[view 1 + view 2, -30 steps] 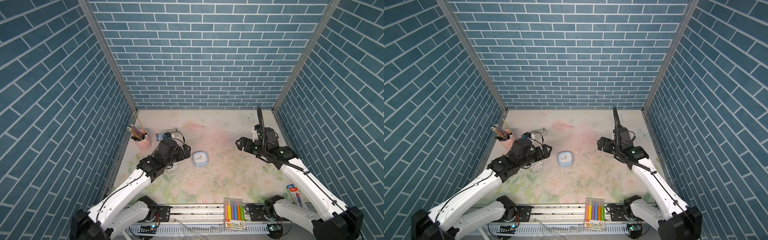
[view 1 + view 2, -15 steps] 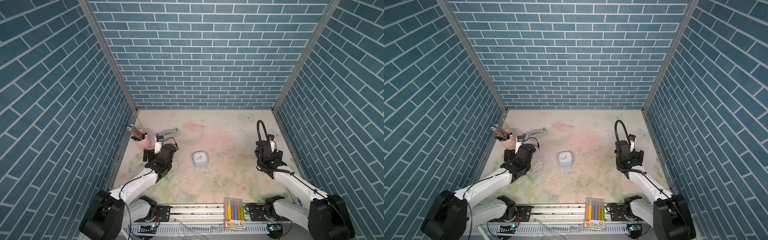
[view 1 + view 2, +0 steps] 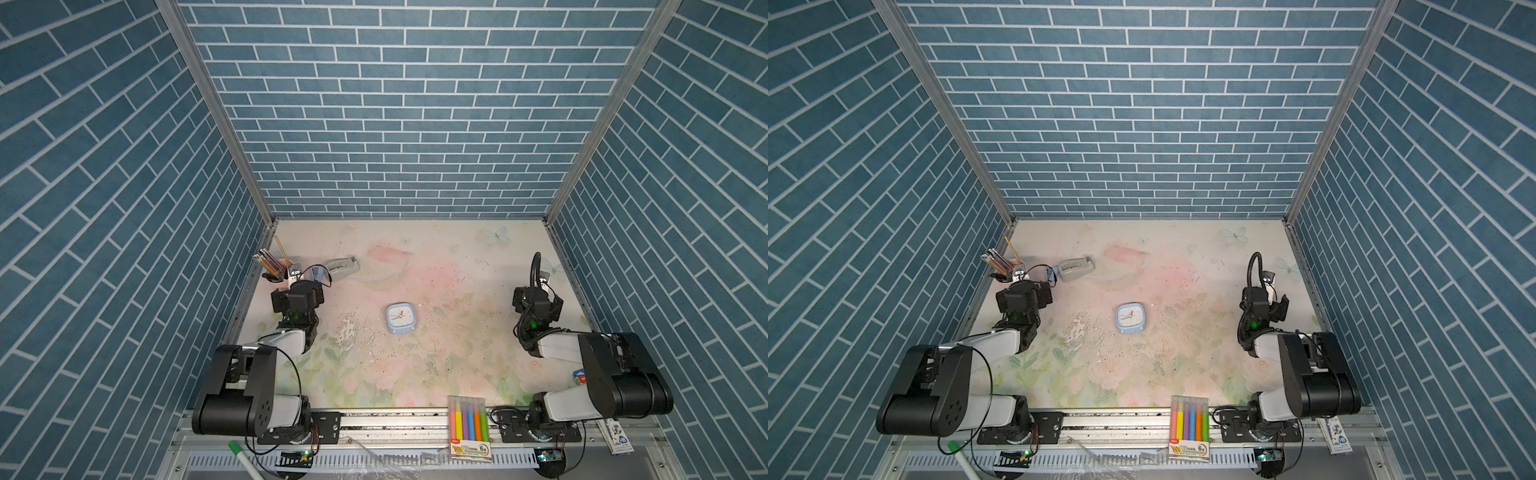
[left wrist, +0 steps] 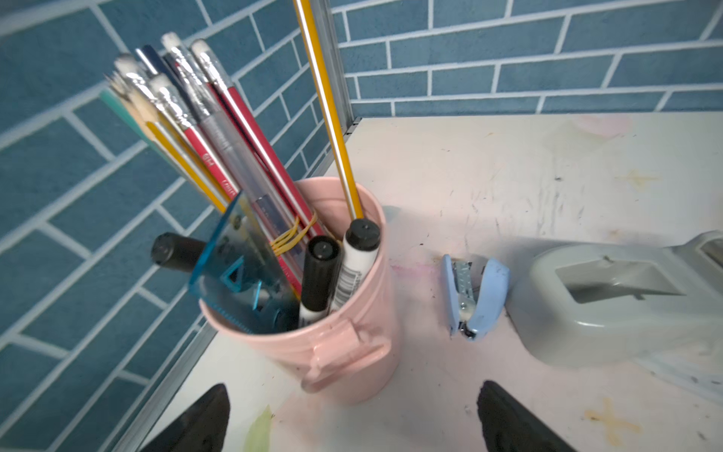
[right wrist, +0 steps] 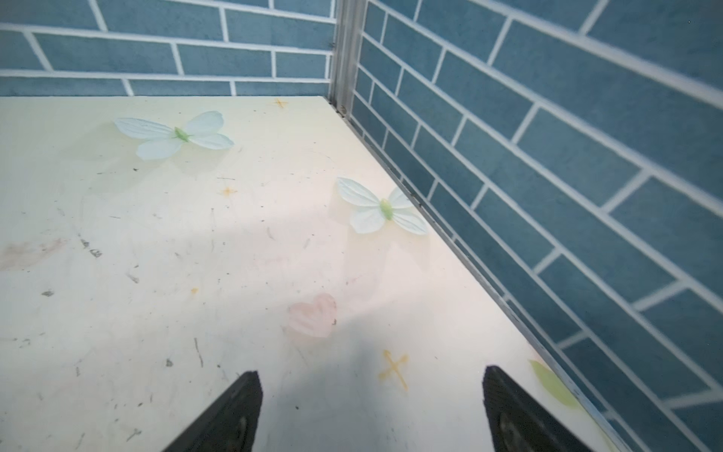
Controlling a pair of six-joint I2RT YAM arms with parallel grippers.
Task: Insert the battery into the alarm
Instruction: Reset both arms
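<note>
- The left gripper (image 4: 352, 391) hangs wide and empty beside the pink cup (image 4: 344, 352), close to the left wall (image 3: 124, 249).
- The alarm (image 3: 401, 317) lies dial-up mid-scene, bare table (image 3: 457, 286) all around; the battery is nowhere in sight, perhaps already inside.
- The right gripper (image 5: 371, 373) gapes empty by the right wall (image 3: 665, 249); next, I judge: keep both arms back and leave the alarm alone.
</note>
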